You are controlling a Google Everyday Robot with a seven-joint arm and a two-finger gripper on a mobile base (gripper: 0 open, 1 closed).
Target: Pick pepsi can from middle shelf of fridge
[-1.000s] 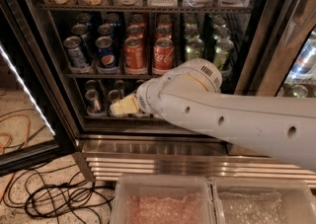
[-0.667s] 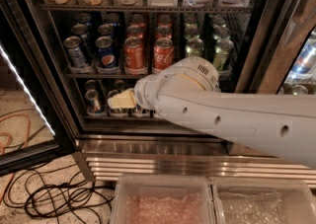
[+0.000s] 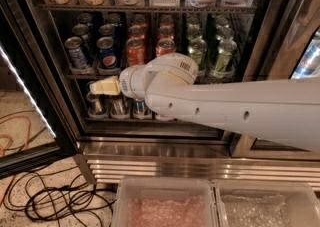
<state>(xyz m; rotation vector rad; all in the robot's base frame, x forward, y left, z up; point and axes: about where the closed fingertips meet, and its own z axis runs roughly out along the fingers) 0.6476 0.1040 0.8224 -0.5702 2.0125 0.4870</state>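
Just below the pepsi can [image 3: 107, 54] hovers the end effector [image 3: 105, 87] — grip state unclear.

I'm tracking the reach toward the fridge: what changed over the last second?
The cream-tipped gripper rose and shifted left, from the lower rack's cans to the front rail of the dark wire middle shelf, just below the deep blue pepsi can. Every can stayed put.

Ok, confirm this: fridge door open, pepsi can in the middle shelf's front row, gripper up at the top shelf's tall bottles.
Wrong on the gripper: the camera view shows it at the front rail of the middle shelf, just below the pepsi can. The fridge door is open, the can in the front row.
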